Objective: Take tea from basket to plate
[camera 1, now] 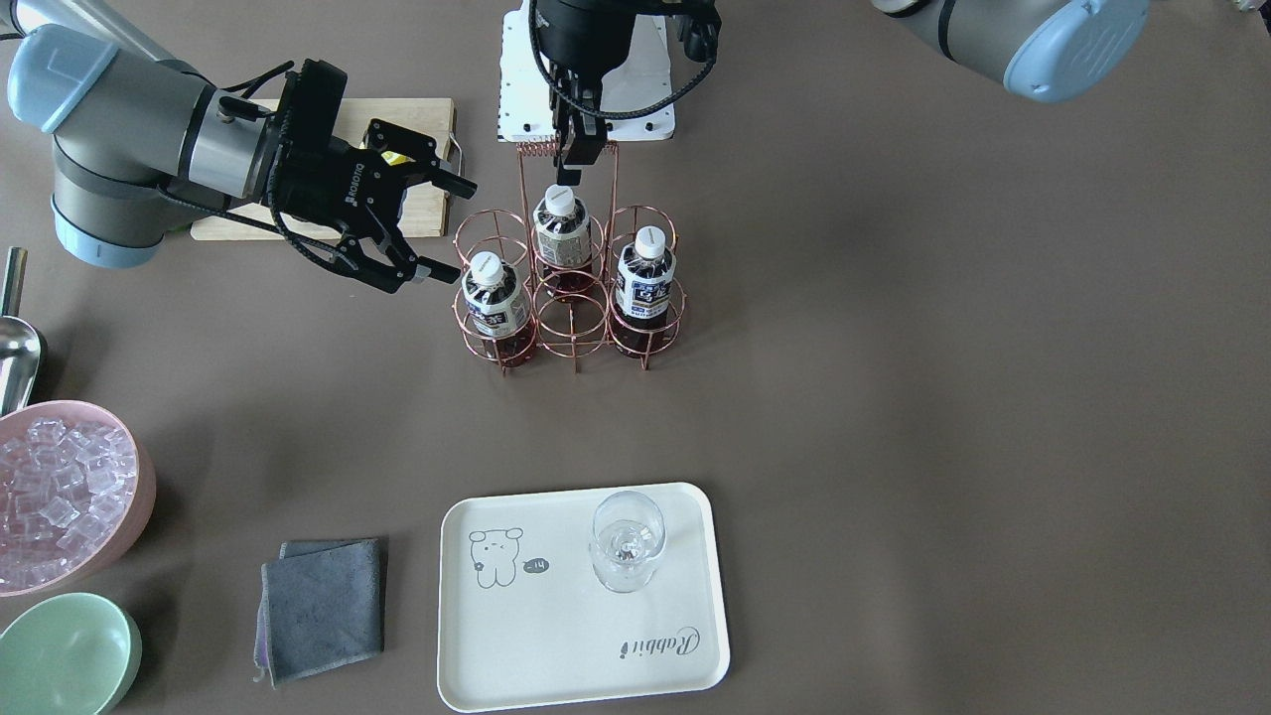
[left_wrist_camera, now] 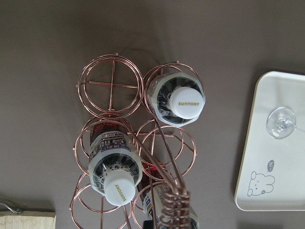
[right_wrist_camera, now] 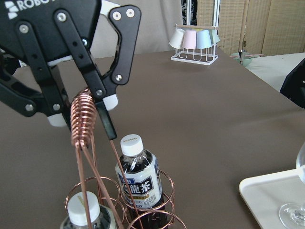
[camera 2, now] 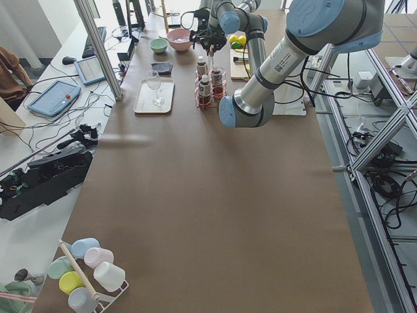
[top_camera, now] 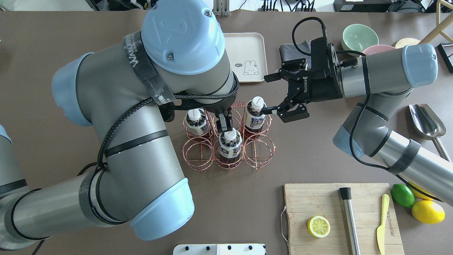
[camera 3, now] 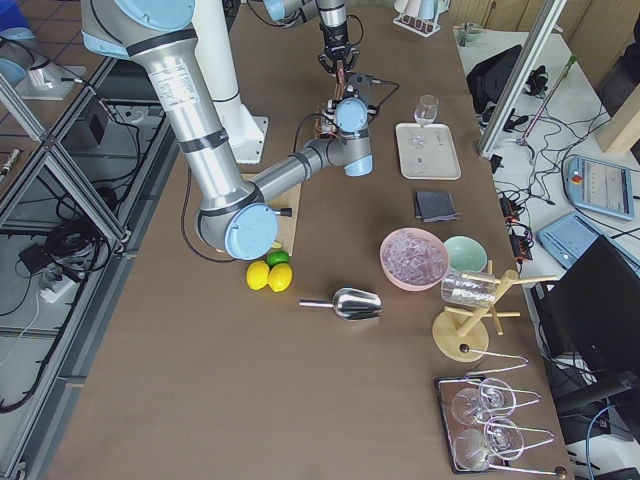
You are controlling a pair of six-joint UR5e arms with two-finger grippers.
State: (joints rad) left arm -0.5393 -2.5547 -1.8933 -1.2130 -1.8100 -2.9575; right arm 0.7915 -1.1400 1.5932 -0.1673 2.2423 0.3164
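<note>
One upright tea (top_camera: 256, 113), at the basket's (top_camera: 198, 139) right end, stands just left of the right claw (top_camera: 268, 93), spread open.

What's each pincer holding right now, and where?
Left pincer looks shut on the basket's handle top, beside the coil; right pincer is open, holding nothing.

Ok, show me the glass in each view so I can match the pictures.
Front-facing: glass low centre, on the tray's right end.
Overhead: not visible; the left arm covers that end of the tray.
Exterior left: upper left, on the tray.
Exterior right: top, right of centre, at the tray's far end.
Left wrist: right edge.
Right wrist: bottom right corner, cut off.
Shared landmark: the tray.
</note>
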